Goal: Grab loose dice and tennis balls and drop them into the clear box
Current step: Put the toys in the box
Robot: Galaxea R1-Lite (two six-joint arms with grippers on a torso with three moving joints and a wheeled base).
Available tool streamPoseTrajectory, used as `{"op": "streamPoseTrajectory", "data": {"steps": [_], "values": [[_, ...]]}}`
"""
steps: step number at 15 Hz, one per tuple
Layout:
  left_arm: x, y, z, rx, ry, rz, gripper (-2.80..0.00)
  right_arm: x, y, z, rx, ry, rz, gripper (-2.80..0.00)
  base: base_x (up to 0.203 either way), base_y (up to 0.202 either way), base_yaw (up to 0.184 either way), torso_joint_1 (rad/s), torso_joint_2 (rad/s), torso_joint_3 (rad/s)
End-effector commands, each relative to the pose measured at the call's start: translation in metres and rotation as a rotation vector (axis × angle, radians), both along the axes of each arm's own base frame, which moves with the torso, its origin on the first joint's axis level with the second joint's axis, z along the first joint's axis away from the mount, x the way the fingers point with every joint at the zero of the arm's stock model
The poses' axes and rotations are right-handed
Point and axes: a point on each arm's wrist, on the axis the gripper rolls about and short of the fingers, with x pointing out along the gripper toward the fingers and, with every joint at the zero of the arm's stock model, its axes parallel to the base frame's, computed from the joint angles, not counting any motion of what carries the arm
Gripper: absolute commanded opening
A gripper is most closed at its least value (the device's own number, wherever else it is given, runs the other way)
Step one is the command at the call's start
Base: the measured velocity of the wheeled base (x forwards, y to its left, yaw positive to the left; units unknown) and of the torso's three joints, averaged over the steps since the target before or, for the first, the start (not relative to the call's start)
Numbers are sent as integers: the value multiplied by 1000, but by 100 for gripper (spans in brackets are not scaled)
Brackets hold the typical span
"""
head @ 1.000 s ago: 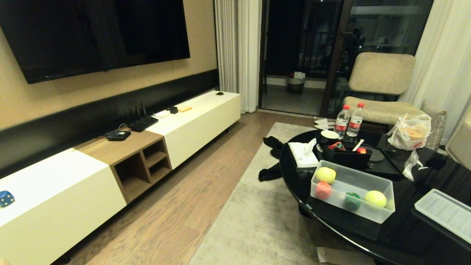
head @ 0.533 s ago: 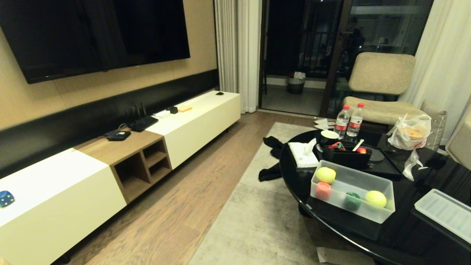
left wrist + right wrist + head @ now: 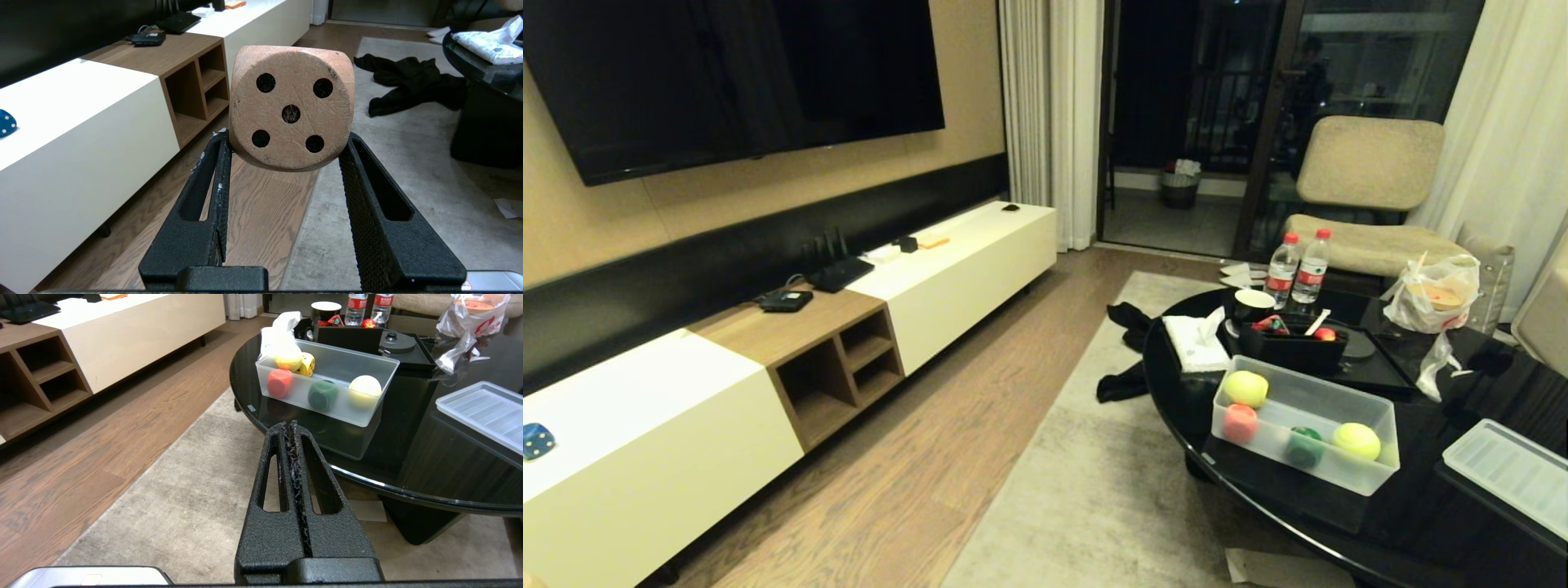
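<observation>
The round black glass coffee table [image 3: 1421, 523] is sitting off to the right of the long white and wood TV cabinet [image 3: 670, 408], with pale rug and wood floor running between them. On the table's near edge the clear box [image 3: 1364, 478] is standing open, its long axis running roughly along that rim, with its ribbed lid [image 3: 1511, 474] lying apart, further round the table.

Inside the box two tennis balls [image 3: 1246, 388] are resting at opposite ends, with a red die [image 3: 1240, 422] and a green die [image 3: 1305, 445] between them. A yellow spotted die [image 3: 307, 364] is tucked against the farther ball.

The left gripper [image 3: 286, 143] is clamping the pale tan dice [image 3: 291, 107] between its two fingers, five pips facing the camera. The right gripper [image 3: 292, 425] is hanging closed and empty, pointing at the box.

The coming move probably turns on this: the box is lying ahead and to the right of the held dice, so the right arm is the nearer one, yet the left is carrying the load and must cross over the table rim.

Only the left wrist view is showing the grip; neither arm is appearing in the head view. Only the right wrist view is revealing the yellow die. A blue spotted piece [image 3: 537, 440], possibly another die, is sitting on the cabinet's near end.
</observation>
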Motion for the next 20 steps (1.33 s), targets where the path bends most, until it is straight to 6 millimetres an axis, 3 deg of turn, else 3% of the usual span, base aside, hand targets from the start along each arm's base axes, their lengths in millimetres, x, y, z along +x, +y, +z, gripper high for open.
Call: {"op": "streamPoseTrajectory", "data": {"steps": [1, 20], "values": [[0, 0, 0, 0, 3, 0, -280, 0, 0, 0, 0, 1, 0, -280, 0, 0, 0, 0, 0, 0], [0, 0, 0, -2, 3, 0, -280, 0, 0, 0, 1, 3, -1, -280, 0, 0, 0, 0, 0, 0]]}}
